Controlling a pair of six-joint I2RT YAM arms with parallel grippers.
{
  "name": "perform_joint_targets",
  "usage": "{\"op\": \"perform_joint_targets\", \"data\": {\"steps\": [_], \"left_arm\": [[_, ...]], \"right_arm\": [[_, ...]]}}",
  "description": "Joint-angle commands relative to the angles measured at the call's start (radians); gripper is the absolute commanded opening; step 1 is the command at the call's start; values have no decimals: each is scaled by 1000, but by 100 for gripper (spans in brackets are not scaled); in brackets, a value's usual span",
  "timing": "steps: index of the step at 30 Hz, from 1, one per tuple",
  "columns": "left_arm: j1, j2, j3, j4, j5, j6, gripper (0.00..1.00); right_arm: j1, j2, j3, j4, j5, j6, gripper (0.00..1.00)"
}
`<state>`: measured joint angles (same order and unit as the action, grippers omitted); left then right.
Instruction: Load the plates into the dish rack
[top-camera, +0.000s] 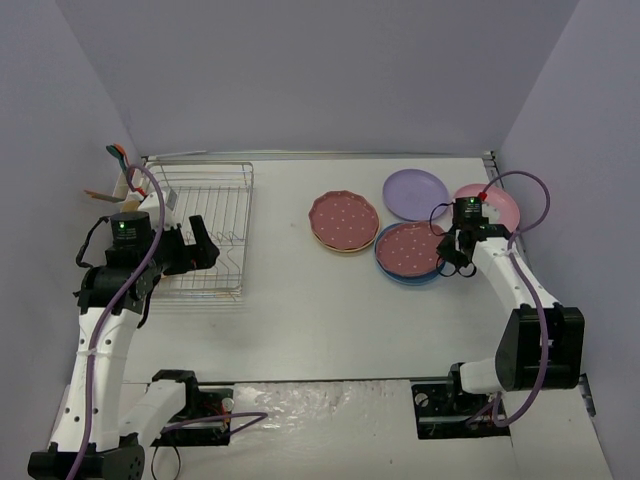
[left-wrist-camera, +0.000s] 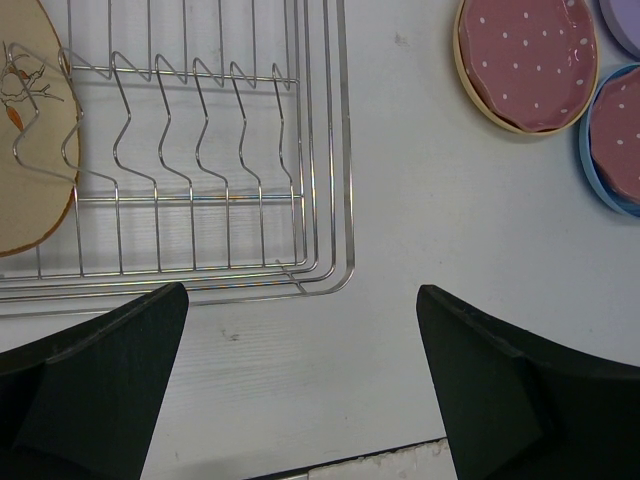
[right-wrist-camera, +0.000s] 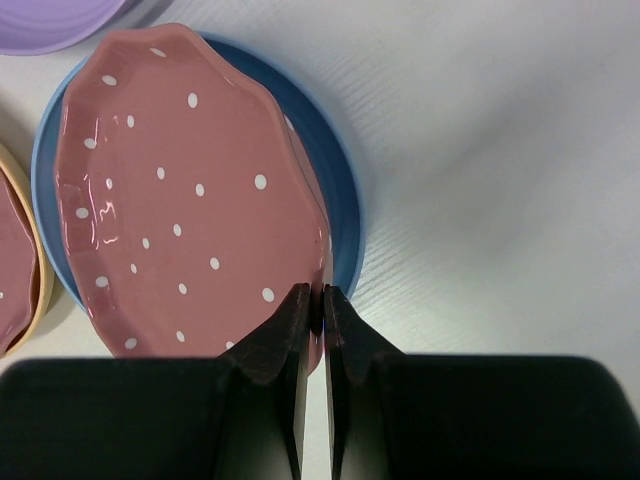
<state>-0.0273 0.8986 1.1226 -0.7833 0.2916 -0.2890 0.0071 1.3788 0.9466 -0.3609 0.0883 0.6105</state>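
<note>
My right gripper (right-wrist-camera: 315, 300) is shut on the near rim of a dark pink speckled plate (right-wrist-camera: 190, 190) that lies on a blue plate (right-wrist-camera: 342, 215). From above, this pair (top-camera: 408, 248) sits right of centre with the right gripper (top-camera: 455, 262) at its right edge. A second speckled plate (top-camera: 343, 220) rests on a tan one. A lilac plate (top-camera: 415, 192) and a light pink plate (top-camera: 497, 206) lie behind. The wire dish rack (left-wrist-camera: 200, 180) holds a tan floral plate (left-wrist-camera: 25, 150). My left gripper (left-wrist-camera: 300, 310) hangs open just off the rack's corner, nothing between its fingers.
A caddy with utensils (top-camera: 120, 165) sits at the rack's far left corner. Lavender walls enclose the table on three sides. The right arm's purple cable (top-camera: 535, 200) loops over the light pink plate.
</note>
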Motion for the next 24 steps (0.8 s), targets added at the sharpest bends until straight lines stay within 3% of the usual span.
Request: {"op": "perform_joint_targets", "data": {"steps": [1, 17, 24], "left_arm": [[-6, -17, 49, 21, 15, -9, 97], [-6, -15, 39, 25, 27, -22, 97], [-6, -15, 40, 23, 27, -24, 97]], "right_arm": [[-5, -75, 31, 22, 9, 30, 0], [-84, -72, -74, 41, -13, 31, 0], [-85, -48, -94, 62, -20, 27, 8]]}}
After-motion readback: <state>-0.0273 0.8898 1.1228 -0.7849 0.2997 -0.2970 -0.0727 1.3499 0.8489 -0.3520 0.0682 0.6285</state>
